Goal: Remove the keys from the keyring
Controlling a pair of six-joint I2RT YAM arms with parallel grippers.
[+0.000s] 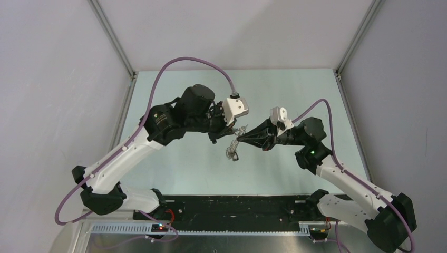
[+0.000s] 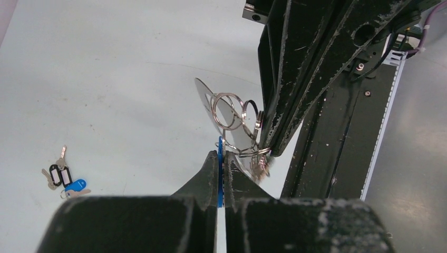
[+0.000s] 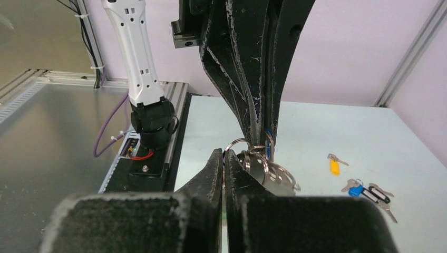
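Observation:
Both grippers meet above the middle of the table. The keyring (image 2: 231,112) is a bunch of linked silver wire rings with a flat silver tag, hanging between them (image 1: 232,149). My left gripper (image 2: 221,154) is shut on the thin blue plastic head of a key (image 2: 220,179), seen edge-on and joined to the rings. My right gripper (image 3: 223,153) is shut on one silver ring of the keyring (image 3: 235,142); its fingers (image 2: 274,132) come in from the upper right of the left wrist view. Loose keys lie on the table: a yellow-headed one (image 3: 333,165) and a blue-headed one (image 3: 357,190).
A black tag (image 3: 378,194) lies by the loose blue-headed key; the same small pile (image 2: 64,178) shows in the left wrist view. The black base rail (image 1: 232,206) runs along the near table edge, and grey walls with aluminium posts enclose the table.

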